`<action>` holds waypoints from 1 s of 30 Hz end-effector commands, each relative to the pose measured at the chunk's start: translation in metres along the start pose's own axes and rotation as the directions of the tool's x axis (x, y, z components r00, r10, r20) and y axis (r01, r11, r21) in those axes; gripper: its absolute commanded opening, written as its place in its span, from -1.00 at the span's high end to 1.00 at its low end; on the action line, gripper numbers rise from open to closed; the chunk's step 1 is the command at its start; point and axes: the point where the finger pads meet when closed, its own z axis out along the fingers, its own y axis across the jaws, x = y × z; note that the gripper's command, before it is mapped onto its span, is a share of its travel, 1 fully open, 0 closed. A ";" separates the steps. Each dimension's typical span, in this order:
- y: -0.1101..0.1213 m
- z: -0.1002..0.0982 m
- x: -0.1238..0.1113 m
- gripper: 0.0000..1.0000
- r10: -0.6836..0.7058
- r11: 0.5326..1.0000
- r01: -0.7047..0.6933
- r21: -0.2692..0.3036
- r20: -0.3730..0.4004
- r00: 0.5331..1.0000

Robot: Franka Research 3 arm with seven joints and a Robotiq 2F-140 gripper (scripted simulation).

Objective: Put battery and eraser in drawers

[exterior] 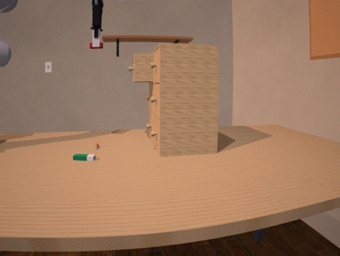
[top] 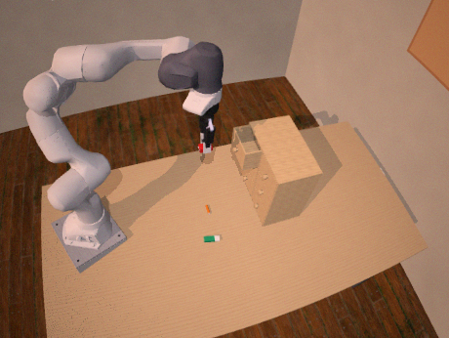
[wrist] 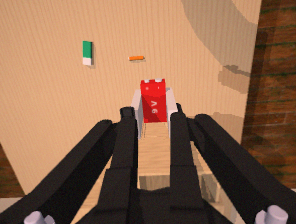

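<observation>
My gripper (top: 205, 147) is shut on the red and white nine-volt battery (wrist: 153, 102) and holds it high above the table, level with the chest's top. It also shows in the exterior view (exterior: 96, 44). The small wooden chest (top: 275, 163) stands to the right of the gripper. Its top row left drawer (top: 246, 141) is pulled out and open; it also shows in the exterior view (exterior: 142, 66). The other drawers look pushed in. The green and white eraser (top: 212, 238) lies on the table in front of the chest's drawer side, and also shows in the wrist view (wrist: 87, 52).
A small orange thing (top: 208, 209) lies on the table between the eraser and the gripper. The arm's base (top: 88, 234) stands at the table's left. A wall shelf (exterior: 148, 38) hangs behind the chest.
</observation>
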 end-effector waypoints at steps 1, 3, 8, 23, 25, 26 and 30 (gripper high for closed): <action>0.004 0.000 -0.002 0.73 -0.006 1.000 0.007 -0.010 0.011 1.000; 0.017 0.002 -0.007 0.73 -0.034 0.999 0.035 -0.033 0.038 0.999; 0.052 0.006 -0.020 0.73 -0.105 0.989 0.117 -0.092 0.125 0.987; 0.139 0.002 -0.049 0.73 -0.220 0.928 0.323 -0.188 0.427 0.877; 0.154 -0.003 -0.054 0.73 -0.224 0.913 0.361 -0.191 0.504 0.834; 0.154 -0.003 -0.054 0.73 -0.224 0.913 0.361 -0.191 0.504 0.834; 0.166 -0.008 -0.058 0.73 -0.219 0.902 0.390 -0.187 0.580 0.785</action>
